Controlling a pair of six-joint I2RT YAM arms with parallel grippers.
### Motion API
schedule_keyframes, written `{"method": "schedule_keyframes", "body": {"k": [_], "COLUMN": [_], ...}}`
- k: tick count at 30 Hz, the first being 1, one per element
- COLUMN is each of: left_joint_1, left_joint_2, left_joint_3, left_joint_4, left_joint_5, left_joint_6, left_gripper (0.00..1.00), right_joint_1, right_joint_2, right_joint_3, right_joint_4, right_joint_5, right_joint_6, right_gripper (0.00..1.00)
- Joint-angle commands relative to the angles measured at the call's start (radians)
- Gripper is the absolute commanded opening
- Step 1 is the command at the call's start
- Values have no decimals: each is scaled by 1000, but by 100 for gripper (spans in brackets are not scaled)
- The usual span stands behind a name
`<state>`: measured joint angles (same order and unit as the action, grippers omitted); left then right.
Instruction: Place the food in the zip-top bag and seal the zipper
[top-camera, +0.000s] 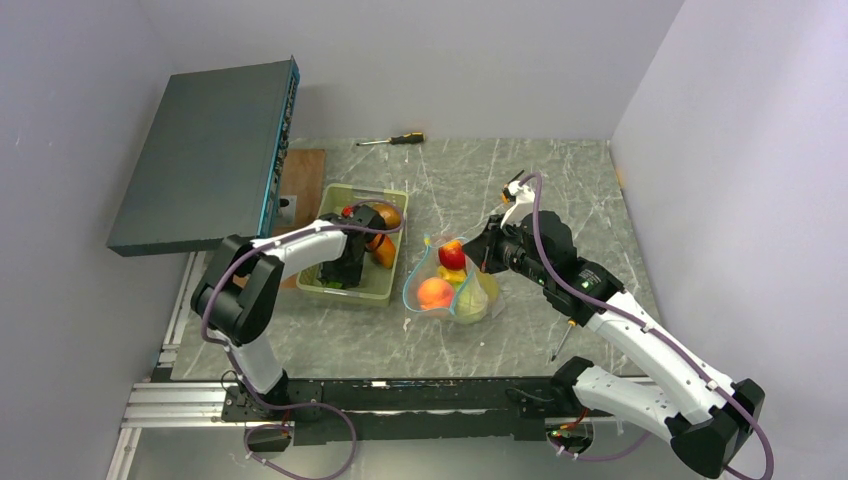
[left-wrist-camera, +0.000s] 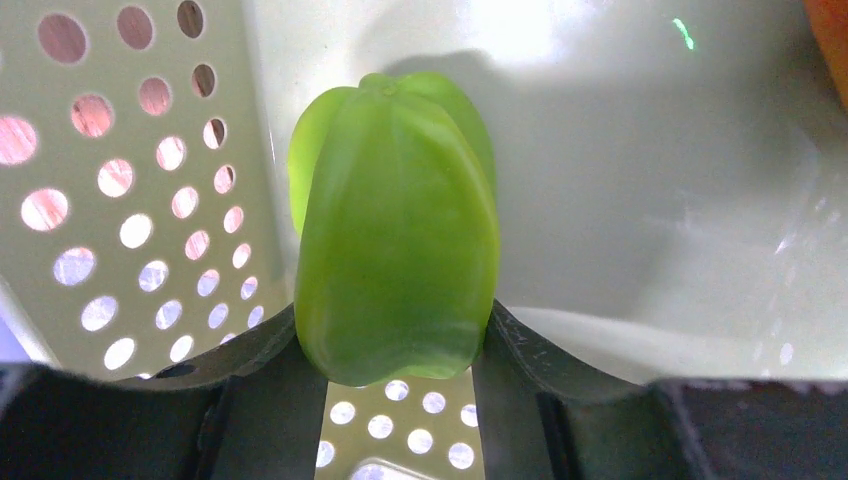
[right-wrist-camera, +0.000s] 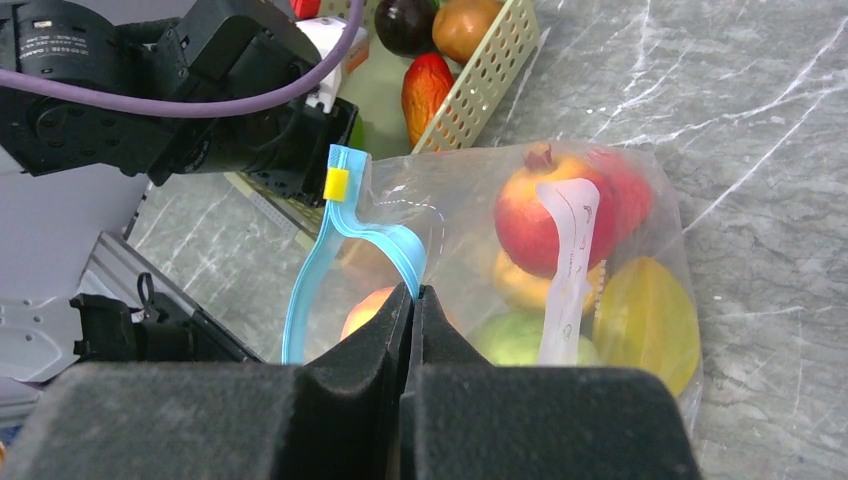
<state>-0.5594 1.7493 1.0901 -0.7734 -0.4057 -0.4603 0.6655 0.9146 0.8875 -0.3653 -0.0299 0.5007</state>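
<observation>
1. Far left: dark slab, tilted, overhanging the edge of the table.
2. Just right of it: pale green tray with hole-punched walls, resting on the table. At its far end, three pieces of food: a dark purple piece, an orange piece and a red-orange piece leaning on the wall.
3. At the tray's near end: left gripper, reaching down inside, fingers clamped on a green fruit. Fruit glossy lime green, long and ribbed, lying on its side between the two pads. Contact with the tray floor: cannot tell.
4. At the table's far edge, well apart from the tray: screwdriver with an orange-and-black handle.
5. Just right of the tray: bag, clear and floppy, lying on the table with its mouth gaping. Inside, bunched together: a red pomegranate, a yellow fruit, a pale green piece and a peach-coloured piece. Across the clear side, a narrow white label.
6. Along the mouth: zipper, thin and teal-blue, bowed into an open curve, not sealed, with a small yellow tab near one end.
7. On that strip: right gripper, fingers pressed together, pinching the zipper and holding it up off the table.
8. Further right, beside the right arm: second screwdriver, lying on the table.
</observation>
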Motion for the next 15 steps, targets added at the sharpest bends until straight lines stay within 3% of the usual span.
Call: {"method": "schedule_keyframes", "body": {"k": [1, 9, 15], "left_joint_1": [-1, -11, -17], "left_joint_2": [-77, -259, -457], "left_joint_3": [-7, -1, -35], "left_joint_4": [5, -9, 11], "left_joint_5": [15, 83, 258], "left_joint_6": [-6, 6, 8], "left_gripper": [42, 24, 20], "right_joint_1": [1, 1, 0], "right_joint_2": [-12, -4, 4], "right_joint_3": [2, 1, 2], "right_joint_4": [27, 32, 40], "right_joint_5": [12, 9, 2], "right_joint_6": [-5, -1, 2], "right_gripper": [0, 0, 0]}}
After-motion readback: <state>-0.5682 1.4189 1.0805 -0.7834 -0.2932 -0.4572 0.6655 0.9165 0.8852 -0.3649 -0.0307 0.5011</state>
